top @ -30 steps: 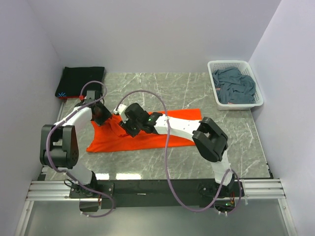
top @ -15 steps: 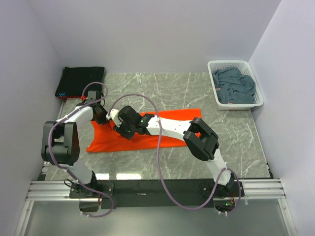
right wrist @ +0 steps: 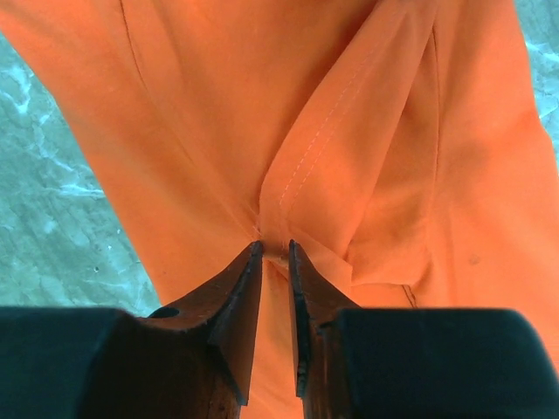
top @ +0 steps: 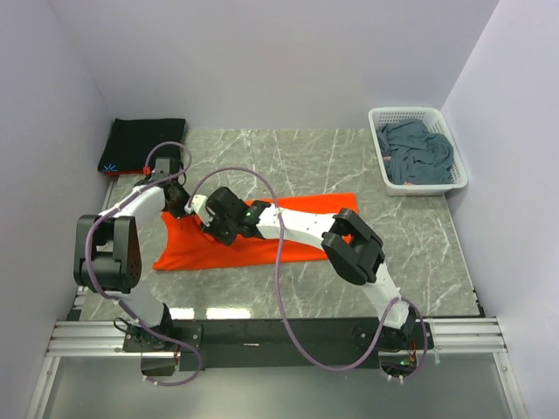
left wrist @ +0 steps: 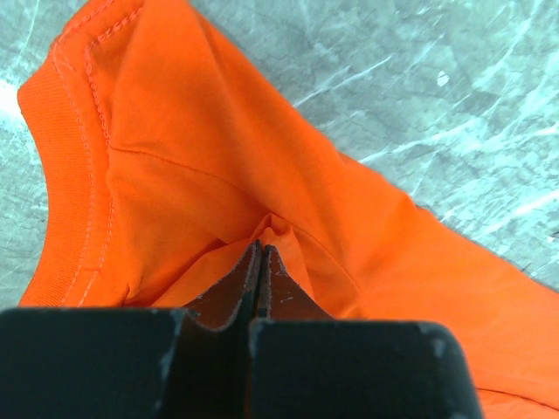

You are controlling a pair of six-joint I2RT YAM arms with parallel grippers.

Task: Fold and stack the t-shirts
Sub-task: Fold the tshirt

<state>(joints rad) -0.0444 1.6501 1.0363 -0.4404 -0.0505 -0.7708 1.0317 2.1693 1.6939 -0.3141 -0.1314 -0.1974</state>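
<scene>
Left fingers (left wrist: pixel 229 295) closed on orange t-shirt (left wrist: pixel 201 148) near collar (left wrist: pixel 68 175); right fingers (right wrist: pixel 234 301) pinch seam (right wrist: pixel 301 170).

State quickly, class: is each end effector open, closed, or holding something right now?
Left end effector: closed, pinching a fold of the orange shirt.
Right end effector: gripping a fold of the same shirt.

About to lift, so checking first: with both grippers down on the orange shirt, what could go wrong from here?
1. The left gripper is shut on only a small pucker of the orange t-shirt; it may slip out when lifted.
2. The right gripper has a narrow gap around a seam fold; it might catch one layer only.
3. Both grippers sit close together over one end of the shirt, so they could bump.
</scene>
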